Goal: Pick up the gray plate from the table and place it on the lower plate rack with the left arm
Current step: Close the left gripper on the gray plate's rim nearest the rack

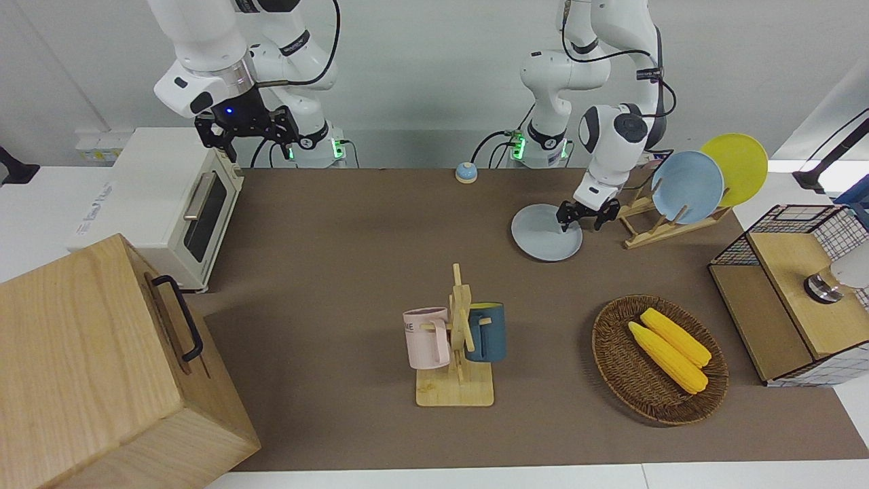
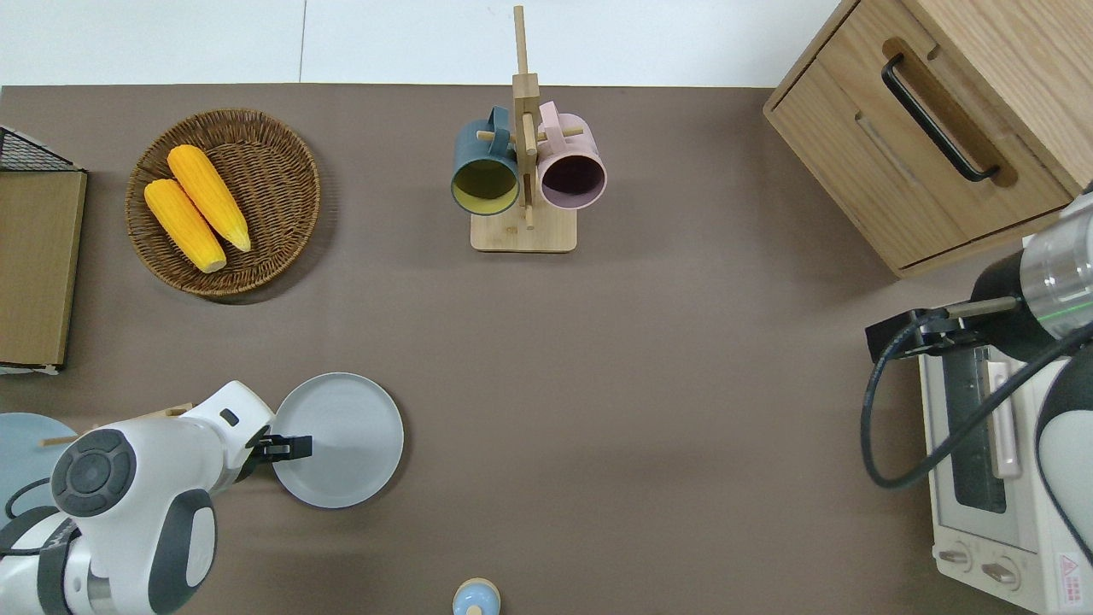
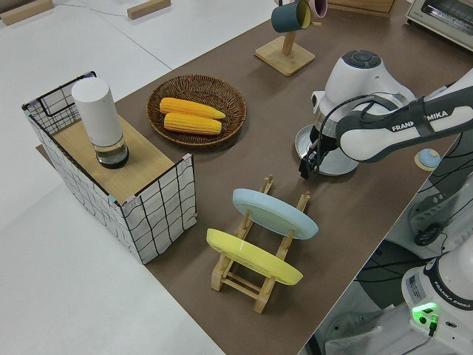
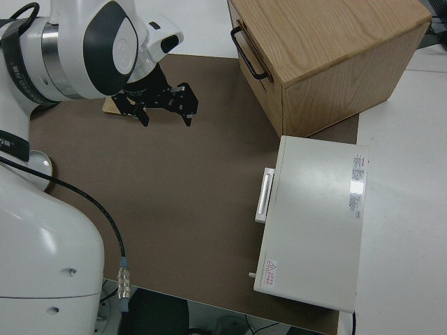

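The gray plate [image 1: 543, 234] lies flat on the brown table [image 1: 353, 238]; it also shows in the overhead view [image 2: 341, 440]. My left gripper [image 1: 580, 219] is open and low at the plate's edge toward the left arm's end, one finger over the plate and one outside its rim. The overhead view [image 2: 289, 445] and the left side view [image 3: 307, 164] show this gripper too. The lower plate rack [image 1: 648, 229] stands beside the plate, with a sky-blue plate [image 1: 687, 187] and a yellow plate [image 1: 736, 168] in its slots. The right arm is parked, its gripper [image 1: 248, 132] open.
A wooden mug stand [image 1: 458, 353] with two mugs stands mid-table. A wicker basket [image 1: 614, 367] holds two corn cobs. A wire crate [image 1: 794, 285] is at the left arm's end. A toaster oven [image 1: 176, 197] and wooden cabinet [image 1: 102, 367] are at the right arm's end. A small blue bell [image 1: 466, 172] sits near the robots.
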`<state>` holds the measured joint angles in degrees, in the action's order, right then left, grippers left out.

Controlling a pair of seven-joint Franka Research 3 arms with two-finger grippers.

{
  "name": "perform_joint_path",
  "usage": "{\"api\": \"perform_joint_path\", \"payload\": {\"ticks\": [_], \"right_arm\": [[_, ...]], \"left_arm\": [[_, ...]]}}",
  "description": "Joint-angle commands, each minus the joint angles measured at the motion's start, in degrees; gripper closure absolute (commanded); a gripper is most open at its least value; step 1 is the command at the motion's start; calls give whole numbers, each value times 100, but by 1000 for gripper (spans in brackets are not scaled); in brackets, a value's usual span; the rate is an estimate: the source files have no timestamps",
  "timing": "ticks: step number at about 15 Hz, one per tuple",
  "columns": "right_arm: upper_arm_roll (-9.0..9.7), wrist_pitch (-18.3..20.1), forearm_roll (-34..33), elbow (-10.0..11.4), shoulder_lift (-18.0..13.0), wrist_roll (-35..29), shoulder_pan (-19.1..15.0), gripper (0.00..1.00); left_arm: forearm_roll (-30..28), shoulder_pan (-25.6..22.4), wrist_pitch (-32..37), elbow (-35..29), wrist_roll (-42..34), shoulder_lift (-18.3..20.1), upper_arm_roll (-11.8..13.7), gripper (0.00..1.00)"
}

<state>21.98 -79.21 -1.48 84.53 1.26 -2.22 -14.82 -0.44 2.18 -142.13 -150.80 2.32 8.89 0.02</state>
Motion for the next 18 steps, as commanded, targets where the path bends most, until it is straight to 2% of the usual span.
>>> {"api": "perform_joint_path", "payload": {"ticks": [1, 13, 15, 18], "right_arm": [[113, 63, -28, -42, -12, -68, -135, 17], [122, 64, -28, -42, -12, -68, -135, 17], [122, 63, -28, -42, -12, -68, -135, 17], [113, 64, -28, -42, -12, -68, -135, 17]], "left_arm": [[-96, 1, -131, -98, 5, 43, 16, 1000], [-96, 1, -26, -2, -3, 60, 16, 1000], [-96, 1, 149, 217, 23, 87, 16, 1000], [-96, 1, 772, 656, -3, 148, 16, 1000]]}}
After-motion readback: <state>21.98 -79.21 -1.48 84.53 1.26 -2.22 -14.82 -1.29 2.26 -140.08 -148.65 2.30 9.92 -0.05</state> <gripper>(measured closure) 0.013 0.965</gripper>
